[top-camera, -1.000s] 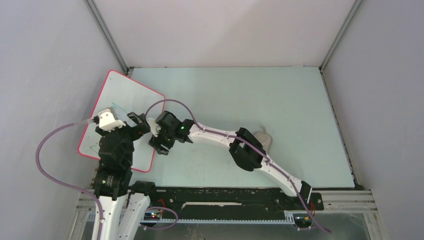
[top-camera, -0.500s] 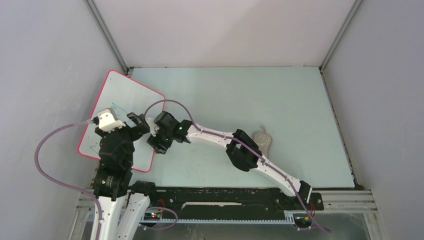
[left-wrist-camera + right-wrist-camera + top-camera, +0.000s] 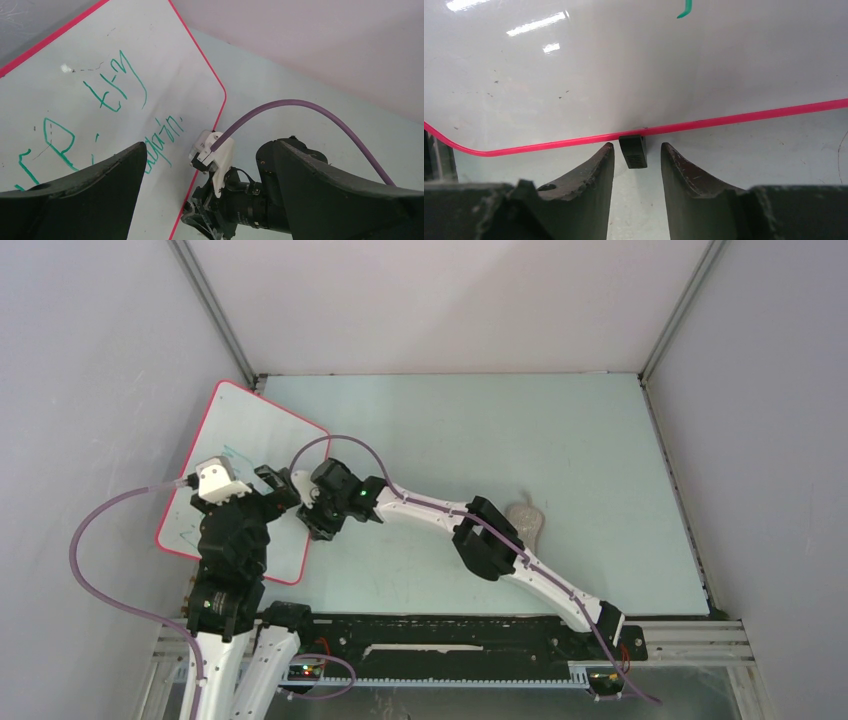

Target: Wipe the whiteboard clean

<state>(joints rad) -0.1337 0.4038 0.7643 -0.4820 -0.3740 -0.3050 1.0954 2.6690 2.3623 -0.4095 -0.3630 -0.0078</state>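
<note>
Table (image 3: 520, 430), right gripper (image 3: 637, 146) astride whiteboard (image 3: 624, 75) clip (image 3: 633, 154)

The left arm (image 3: 228, 570) rises from the near left corner and folds tightly over itself, wrist tipped forward. The left gripper (image 3: 210, 144) is spread wide, its fingers (image 3: 90, 185) standing at the two sides of its wrist view. The right arm (image 3: 545, 580) stretches low and far across to the left, with its elbow (image 3: 488, 540) bent midway. Its wrist (image 3: 345, 498) lies just beside the left gripper. The right gripper (image 3: 637, 146) has its fingertips (image 3: 599, 165) a narrow gap apart, not pressed together.
</note>
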